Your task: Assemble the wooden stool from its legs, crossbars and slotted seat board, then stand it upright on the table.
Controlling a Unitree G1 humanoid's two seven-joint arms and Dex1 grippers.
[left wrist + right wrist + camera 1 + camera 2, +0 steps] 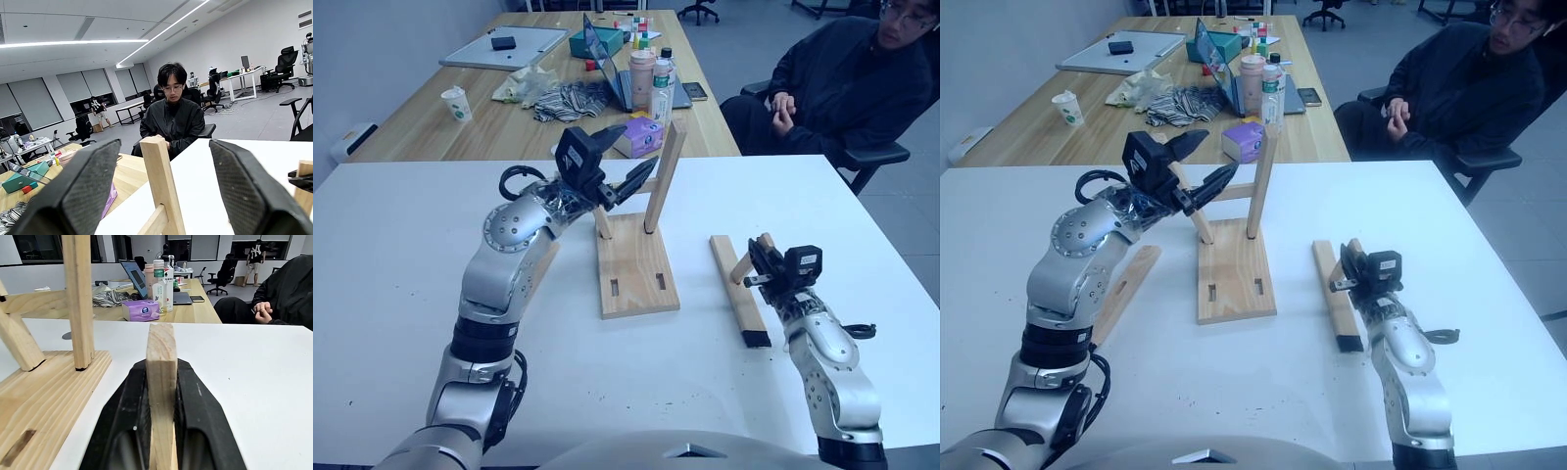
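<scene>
Already two legs standing in the seat board

Flat on the white table (401, 294) lies the slotted seat board (636, 266), two of its slots bare at the near end. At its far end a tall leg (664, 176) rises nearly upright and another leg (603, 223) leans beside it, a crossbar (646, 186) joining the pair. The left gripper (638, 148) hangs at the level of the leg tops with its jaws spread wide; its fingers (93, 191) point toward the upright leg without touching it. Right of the board, well apart from it, a long wooden bar (739, 294) rests on the table. The right gripper (756, 260) is clamped tight on a short wooden leg (161, 377) that tilts up from that bar. Another wooden piece (1126, 279) lies on the table beneath the left arm
</scene>
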